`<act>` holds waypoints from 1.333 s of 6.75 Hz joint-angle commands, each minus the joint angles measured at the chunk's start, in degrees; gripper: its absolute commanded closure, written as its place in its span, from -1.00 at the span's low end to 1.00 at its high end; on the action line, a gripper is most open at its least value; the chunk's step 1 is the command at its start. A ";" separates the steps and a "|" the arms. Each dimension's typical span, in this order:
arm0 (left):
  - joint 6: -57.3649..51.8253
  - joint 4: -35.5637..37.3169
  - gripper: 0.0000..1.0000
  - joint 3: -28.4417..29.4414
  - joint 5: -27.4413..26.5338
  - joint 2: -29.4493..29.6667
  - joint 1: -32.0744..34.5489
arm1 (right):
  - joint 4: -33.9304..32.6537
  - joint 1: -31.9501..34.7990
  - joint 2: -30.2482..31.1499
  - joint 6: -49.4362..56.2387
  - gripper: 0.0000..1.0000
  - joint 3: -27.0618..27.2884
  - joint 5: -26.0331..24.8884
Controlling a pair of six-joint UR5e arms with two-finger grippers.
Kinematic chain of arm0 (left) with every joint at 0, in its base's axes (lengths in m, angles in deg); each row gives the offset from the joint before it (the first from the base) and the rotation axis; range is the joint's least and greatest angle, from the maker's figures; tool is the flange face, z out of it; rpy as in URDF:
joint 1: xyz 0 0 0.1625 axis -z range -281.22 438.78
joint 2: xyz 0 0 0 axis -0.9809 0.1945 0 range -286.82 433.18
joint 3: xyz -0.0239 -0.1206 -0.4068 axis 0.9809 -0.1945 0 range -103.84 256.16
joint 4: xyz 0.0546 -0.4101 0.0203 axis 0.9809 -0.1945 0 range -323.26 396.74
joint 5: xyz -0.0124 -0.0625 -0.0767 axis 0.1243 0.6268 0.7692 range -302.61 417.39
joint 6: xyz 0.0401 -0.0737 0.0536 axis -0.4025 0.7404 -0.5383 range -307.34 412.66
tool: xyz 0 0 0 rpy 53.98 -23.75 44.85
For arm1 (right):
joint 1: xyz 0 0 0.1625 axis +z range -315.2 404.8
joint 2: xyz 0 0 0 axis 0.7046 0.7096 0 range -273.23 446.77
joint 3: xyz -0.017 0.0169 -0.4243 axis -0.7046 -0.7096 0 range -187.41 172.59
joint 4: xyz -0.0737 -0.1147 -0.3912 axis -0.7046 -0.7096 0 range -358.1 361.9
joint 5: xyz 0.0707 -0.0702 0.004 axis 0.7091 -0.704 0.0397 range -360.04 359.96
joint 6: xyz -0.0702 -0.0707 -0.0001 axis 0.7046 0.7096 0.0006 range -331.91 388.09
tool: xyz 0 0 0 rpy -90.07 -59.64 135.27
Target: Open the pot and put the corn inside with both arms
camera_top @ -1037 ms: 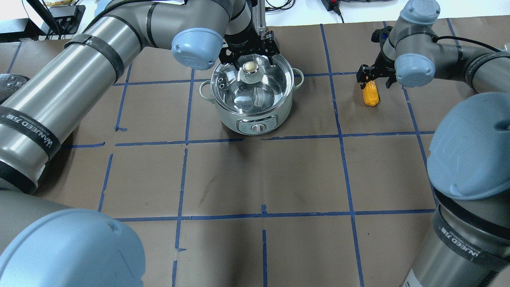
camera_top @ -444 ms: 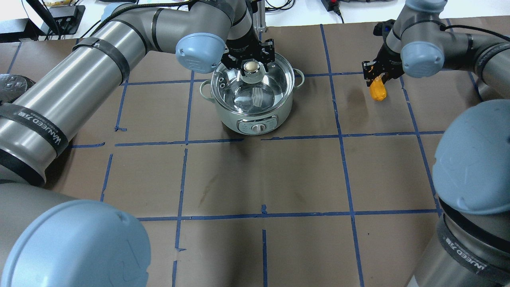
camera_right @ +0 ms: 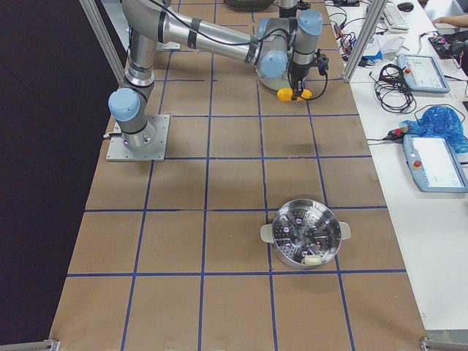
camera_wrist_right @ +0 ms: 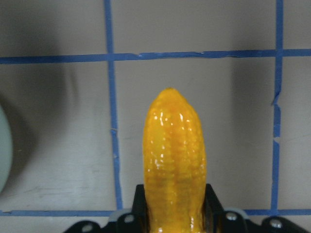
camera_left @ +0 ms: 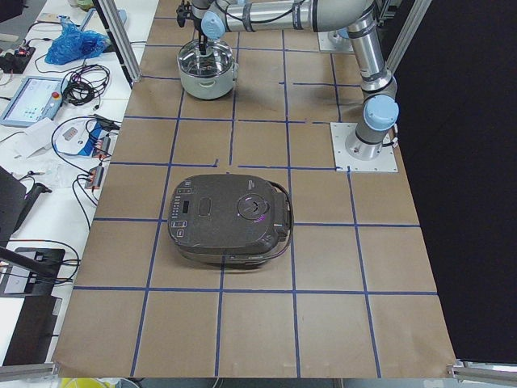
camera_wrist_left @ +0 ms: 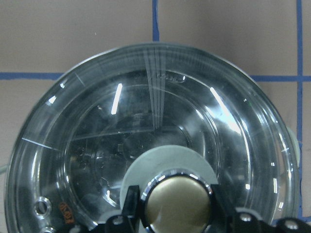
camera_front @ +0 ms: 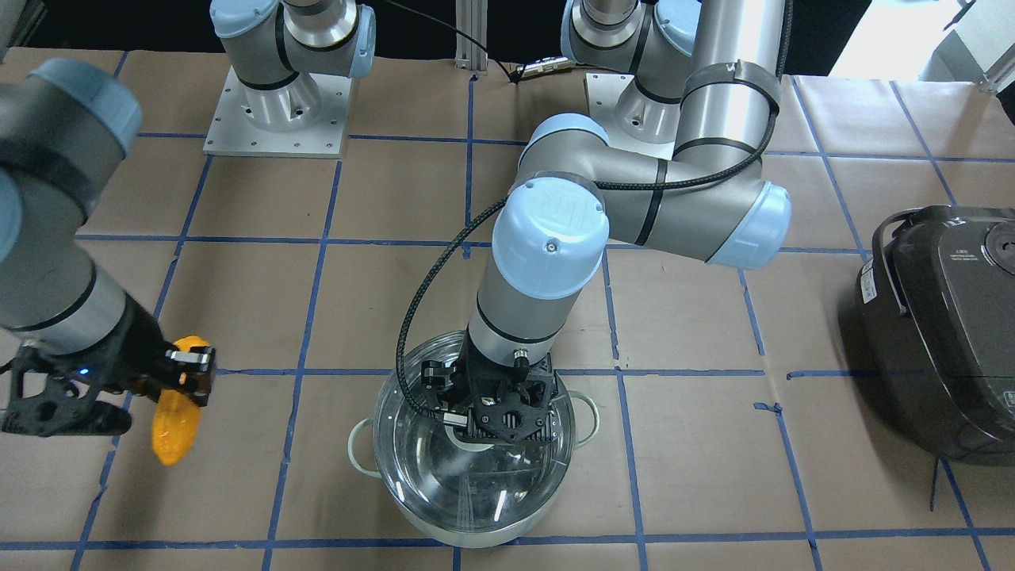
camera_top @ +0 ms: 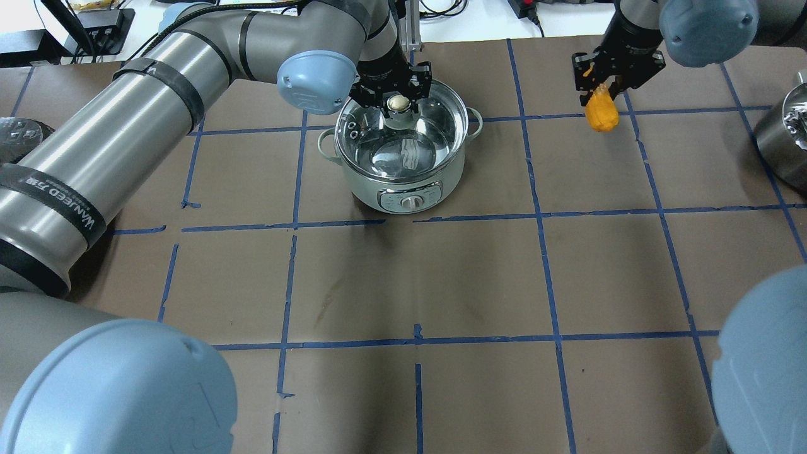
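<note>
Two grasps made, you see. Right gripper (camera_top: 606,81) clenched on corn (camera_wrist_right: 174,155), cob hanging below fingers, clear of table (camera_top: 441,284). Left gripper (camera_top: 395,94) clamped round knob (camera_wrist_left: 179,204); lid (camera_wrist_left: 146,97) beneath fingers looks seated on pot (camera_top: 403,183). Left for you: lift lid, drop corn in.

Pot (camera_top: 369,189): smooth pale wall with a soft sheen; mirror-bright metal inside.
Lid (camera_wrist_left: 146,111): clear glass, glossy, streaked with reflections; polished metal rim.
Knob (camera_wrist_left: 179,204): brassy metallic cap, chrome-bright ring, matt pale collar.
Corn (camera_wrist_right: 174,160): glossy yellow-orange, plastic-looking, pebbled kernels.
Left gripper (camera_top: 396,101), right gripper (camera_top: 602,90): matt black, plastic-looking.
Arms (camera_top: 126,126): satin silver metal tubes; matt light-blue caps (camera_top: 313,79).
Table cover (camera_top: 410,277): matt brown paper, faintly stained; lines of blue tape (camera_top: 542,214).
Cooker (camera_left: 226,218): dark grey, speckled, low sheen.
Steamer (camera_right: 306,238): shiny perforated steel.
</note>
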 commanded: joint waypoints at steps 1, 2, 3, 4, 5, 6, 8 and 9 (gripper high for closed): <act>-1.79 -4.48 0.91 2.15 -0.82 -3.60 -1.22 | 0.72 7.28 0.63 -5.69 0.87 -1.48 0.11; -8.60 -6.69 0.91 2.25 -0.91 -4.05 -5.58 | -0.15 7.91 -0.94 -5.80 0.87 -1.74 0.28; -16.23 -7.93 0.90 1.38 -0.91 -4.75 -11.71 | -1.37 11.57 -3.92 -8.15 0.87 -3.31 2.81; -24.92 -9.86 0.90 1.11 -1.09 -5.10 -17.08 | -4.34 16.65 -9.34 -17.57 0.87 -7.85 3.27; -27.80 -9.53 0.91 0.24 -1.09 -3.89 -20.53 | -4.46 20.62 -14.71 -21.92 0.87 -13.38 2.49; -31.57 -8.13 0.95 -3.34 -1.09 -3.18 -21.61 | -5.77 23.01 -18.59 -25.97 0.87 -15.87 1.18; -32.22 9.90 0.95 -16.58 -2.58 -2.91 -22.24 | -7.89 23.12 -20.73 -25.84 0.86 -15.63 0.11; -32.65 13.64 0.95 -20.04 -2.93 -2.91 -22.50 | -7.98 23.12 -21.61 -25.66 0.82 -15.54 -0.06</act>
